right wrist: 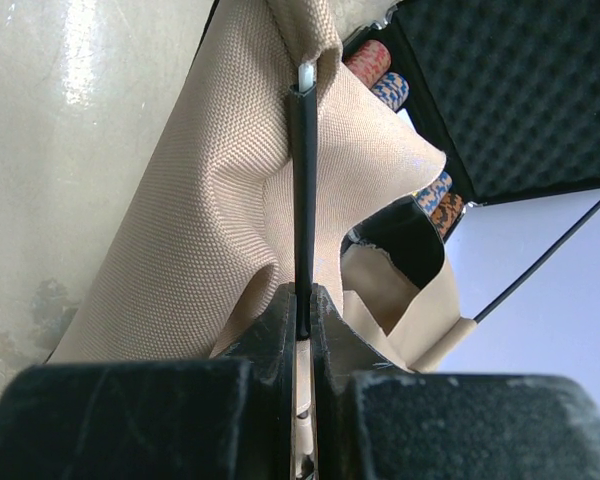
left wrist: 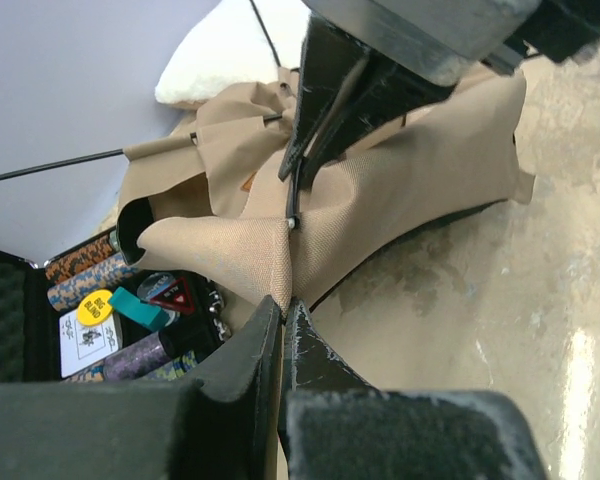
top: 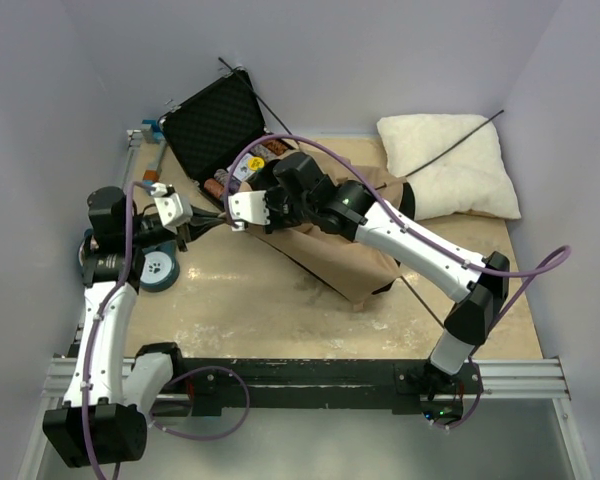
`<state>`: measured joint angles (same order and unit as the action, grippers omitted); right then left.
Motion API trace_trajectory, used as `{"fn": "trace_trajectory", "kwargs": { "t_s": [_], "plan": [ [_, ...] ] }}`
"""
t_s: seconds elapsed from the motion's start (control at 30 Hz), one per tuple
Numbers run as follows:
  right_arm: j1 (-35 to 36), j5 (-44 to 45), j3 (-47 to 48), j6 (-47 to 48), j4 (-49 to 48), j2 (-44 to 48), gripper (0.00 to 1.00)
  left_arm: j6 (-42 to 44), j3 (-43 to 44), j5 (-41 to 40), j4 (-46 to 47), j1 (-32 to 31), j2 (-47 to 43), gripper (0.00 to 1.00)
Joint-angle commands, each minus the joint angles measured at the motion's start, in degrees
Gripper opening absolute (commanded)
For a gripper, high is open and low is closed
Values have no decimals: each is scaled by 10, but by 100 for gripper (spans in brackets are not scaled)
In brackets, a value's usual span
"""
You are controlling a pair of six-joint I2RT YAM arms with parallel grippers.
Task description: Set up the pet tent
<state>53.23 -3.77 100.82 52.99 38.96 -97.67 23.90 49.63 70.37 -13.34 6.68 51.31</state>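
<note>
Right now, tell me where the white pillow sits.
In the top view, the white pillow lies at the far right of the table, beside the tan tent.

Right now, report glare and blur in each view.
Top external: evenly lit, sharp, no glare. Left wrist: a glare streak on the table at right; the left gripper is blurred up close, the pet tent is sharp. Right wrist: glare on the table at upper left; the right gripper body is soft.

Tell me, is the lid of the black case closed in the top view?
No, the black case stands open, with its foam-lined lid raised and rolls of coloured chips showing inside.
</note>
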Motion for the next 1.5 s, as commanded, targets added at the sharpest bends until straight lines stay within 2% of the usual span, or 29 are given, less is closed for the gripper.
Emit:
{"fn": "trace_trajectory", "kwargs": {
  "t_s": [0.0, 0.1, 0.2, 0.3, 0.73, 1.13, 1.47],
  "plan": [
    [-7, 33, 20, 2, 14, 0, 0, 132, 36, 19, -87, -3, 2, 0],
    [-7, 32, 30, 0, 18, -7, 0, 189, 42, 16, -134, -2, 5, 0],
    [-6, 37, 32, 4, 19, -12, 0, 191, 50, 16, -135, -3, 11, 0],
    [-2, 35, 34, 8, 23, -16, 0, 153, 57, 16, -108, -3, 17, 0],
    [-14, 34, 6, 4, 22, 18, 0, 110, 43, 17, -81, 7, 21, 0],
    [-25, 34, -24, 4, 19, 39, 0, 91, 48, 27, -69, 10, 32, 0],
    [-25, 31, -4, 6, 21, 16, 0, 73, 57, 31, -63, 7, 24, 0]
  ]
}}
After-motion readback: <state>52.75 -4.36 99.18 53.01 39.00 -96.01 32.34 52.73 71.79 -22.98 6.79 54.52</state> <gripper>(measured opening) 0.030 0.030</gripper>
